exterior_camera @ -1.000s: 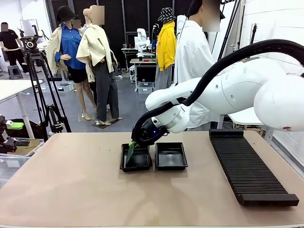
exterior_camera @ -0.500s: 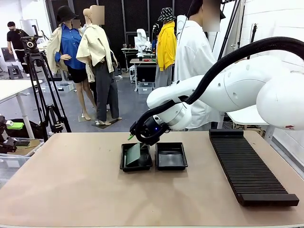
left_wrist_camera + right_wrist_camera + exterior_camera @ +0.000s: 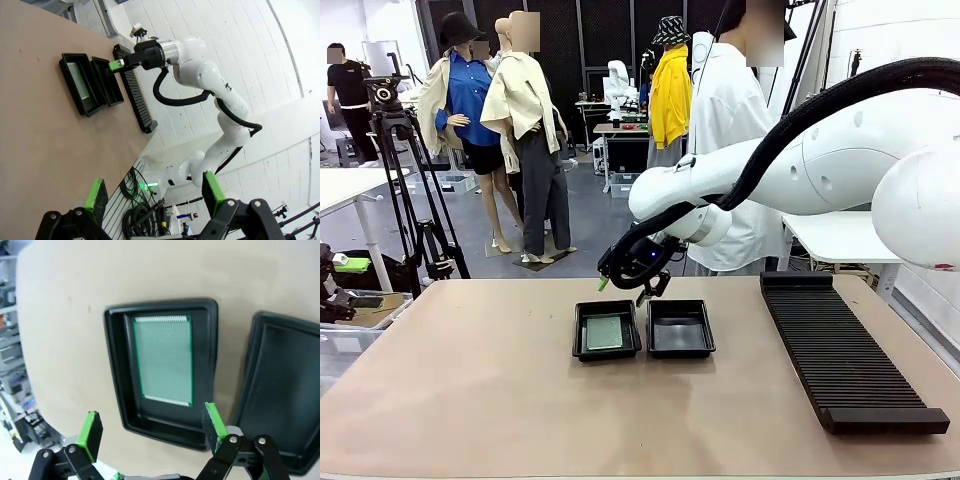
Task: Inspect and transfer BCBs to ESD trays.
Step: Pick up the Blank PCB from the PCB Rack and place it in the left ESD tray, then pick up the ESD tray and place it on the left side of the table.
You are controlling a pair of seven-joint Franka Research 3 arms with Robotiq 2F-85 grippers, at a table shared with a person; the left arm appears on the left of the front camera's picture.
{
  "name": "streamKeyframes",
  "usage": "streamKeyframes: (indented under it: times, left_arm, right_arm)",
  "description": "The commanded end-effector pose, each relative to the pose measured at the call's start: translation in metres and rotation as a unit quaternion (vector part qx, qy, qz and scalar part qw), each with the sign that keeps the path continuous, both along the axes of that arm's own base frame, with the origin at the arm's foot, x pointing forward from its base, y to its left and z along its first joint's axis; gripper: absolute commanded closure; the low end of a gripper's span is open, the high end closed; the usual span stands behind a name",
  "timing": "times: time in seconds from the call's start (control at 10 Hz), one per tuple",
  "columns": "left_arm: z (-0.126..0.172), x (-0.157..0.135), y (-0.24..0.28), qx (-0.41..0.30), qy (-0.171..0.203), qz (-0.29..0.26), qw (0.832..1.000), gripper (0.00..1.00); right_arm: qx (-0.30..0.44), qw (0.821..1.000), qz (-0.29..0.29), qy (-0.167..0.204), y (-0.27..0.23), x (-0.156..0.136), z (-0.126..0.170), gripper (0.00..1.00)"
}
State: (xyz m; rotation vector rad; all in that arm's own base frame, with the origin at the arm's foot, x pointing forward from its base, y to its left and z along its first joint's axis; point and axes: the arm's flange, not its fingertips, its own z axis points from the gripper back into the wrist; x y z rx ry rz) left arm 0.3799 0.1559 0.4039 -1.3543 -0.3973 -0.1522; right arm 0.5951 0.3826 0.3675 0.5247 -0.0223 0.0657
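A green BCB (image 3: 605,332) lies flat in the left of two black ESD trays (image 3: 582,350). The right tray (image 3: 680,330) holds nothing. My right gripper (image 3: 627,288) hangs open just above the trays' far edge, touching neither. In the right wrist view its green pads (image 3: 91,432) stand wide apart above the BCB (image 3: 163,360) in its tray (image 3: 116,390), with the empty tray (image 3: 280,390) beside it. My left gripper (image 3: 155,192) is open and holds nothing. It stays well away from both trays (image 3: 64,62) and the right gripper (image 3: 117,65).
A long black ribbed rack (image 3: 840,350) lies on the table's right side. A mannequin in a white shirt (image 3: 725,120) stands behind the far edge. A tripod (image 3: 405,150) stands off the table at the left. Bare tabletop (image 3: 470,400) stretches in front of the trays.
The right gripper opened and let go of the tilted BCB, which now lies flat in the left tray. The gripper then rose a little. The left arm has not moved.
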Motion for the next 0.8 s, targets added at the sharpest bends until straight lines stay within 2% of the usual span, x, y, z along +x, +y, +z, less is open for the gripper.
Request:
streamKeyframes:
  times: [0.0, 0.1, 0.2, 0.7]
  left_arm:
    - [0.0025, -0.0008, 0.0005, 0.000, -0.003, 0.000, 1.000, 0.00]
    - [0.0025, -0.0008, 0.0005, 0.000, -0.003, 0.000, 1.000, 0.00]
    - [0.0025, -0.0008, 0.0005, 0.000, -0.003, 0.000, 1.000, 0.00]
    - [0.0025, -0.0008, 0.0005, 0.000, -0.003, 0.000, 1.000, 0.00]
  right_arm:
    - [-0.030, 0.999, 0.013, 0.016, 0.0107, 0.0085, 0.0070, 0.00]
    - [-0.036, 0.999, 0.007, 0.021, 0.0105, 0.0089, 0.0068, 0.00]
    - [-0.014, 1.000, 0.011, 0.009, 0.0017, -0.0009, 0.0028, 0.00]
    - [-0.014, 1.000, 0.011, 0.009, 0.0017, -0.0009, 0.0028, 0.00]
